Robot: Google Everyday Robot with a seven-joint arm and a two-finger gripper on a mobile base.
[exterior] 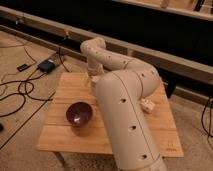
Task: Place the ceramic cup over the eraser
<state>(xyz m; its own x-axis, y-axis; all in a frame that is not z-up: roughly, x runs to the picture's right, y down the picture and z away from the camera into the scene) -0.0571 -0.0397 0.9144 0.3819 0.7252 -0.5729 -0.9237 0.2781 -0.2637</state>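
My gripper (92, 79) hangs from the arm's wrist over the far left part of the wooden table (60, 135), pointing down some way above the tabletop. A pale shape at its tip may be the ceramic cup, but I cannot tell it apart from the gripper. The black eraser is not in sight; the arm or the gripper hides it. The arm's thick beige links (125, 120) cover the middle of the table.
A dark purple bowl (79, 113) stands on the left front of the table. A flat white block (147, 105) lies right of the arm. Cables (20, 90) and a small box (46, 65) lie on the floor to the left. A dark wall runs behind.
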